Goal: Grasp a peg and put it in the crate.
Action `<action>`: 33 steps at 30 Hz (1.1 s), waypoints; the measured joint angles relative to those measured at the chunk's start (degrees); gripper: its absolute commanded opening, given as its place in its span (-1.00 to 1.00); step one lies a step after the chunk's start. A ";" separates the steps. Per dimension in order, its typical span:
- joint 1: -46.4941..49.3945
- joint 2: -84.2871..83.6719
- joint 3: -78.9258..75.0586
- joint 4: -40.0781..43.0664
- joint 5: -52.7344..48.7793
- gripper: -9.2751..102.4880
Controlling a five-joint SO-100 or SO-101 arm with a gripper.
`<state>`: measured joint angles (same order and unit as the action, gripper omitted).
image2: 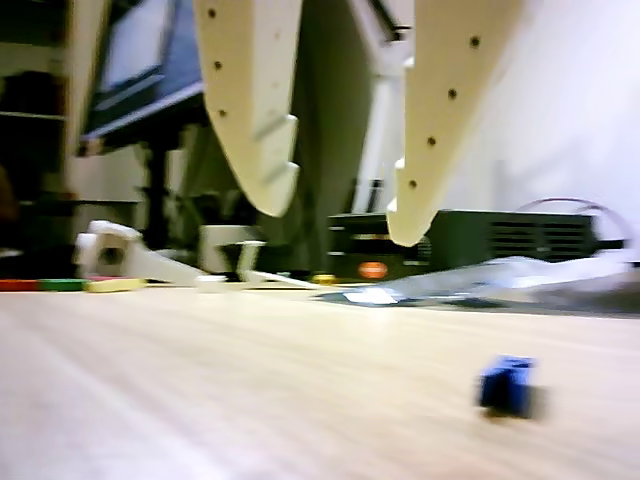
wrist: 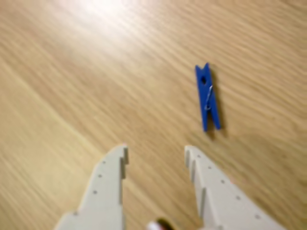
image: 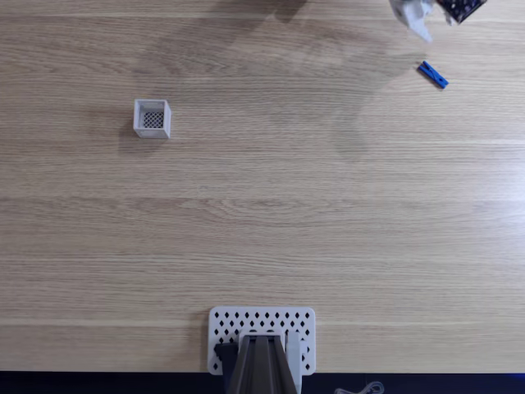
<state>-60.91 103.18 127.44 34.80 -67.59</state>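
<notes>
In the wrist view the gripper (wrist: 156, 153) has its jaws spread apart with bare table (wrist: 72, 86) between them, holding and touching nothing. The peg (wrist: 207, 97) lies flat on the wood just beyond the right-hand jaw. The other view, low at table level, shows the jaws (image2: 340, 210) raised off the table, with the peg (image2: 508, 385) to their right. In the fixed view the crate (image: 152, 118) sits well apart at the left, its mesh bottom bare, and a perforated white plate (image: 262, 324) lies at the table's near edge.
</notes>
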 measured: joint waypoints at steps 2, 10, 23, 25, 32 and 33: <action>1.14 -1.23 0.00 -1.32 -0.09 -0.43; 4.39 -7.47 0.00 -6.50 -2.11 -0.44; 6.50 -10.99 0.00 -12.39 -3.69 -0.44; 6.50 -12.30 0.00 -13.01 -3.69 -0.44; 6.50 -16.17 -1.14 -16.70 -4.31 -0.45; 6.50 -16.44 -1.23 -17.23 -4.31 -0.46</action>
<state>-54.40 86.75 126.21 17.58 -71.89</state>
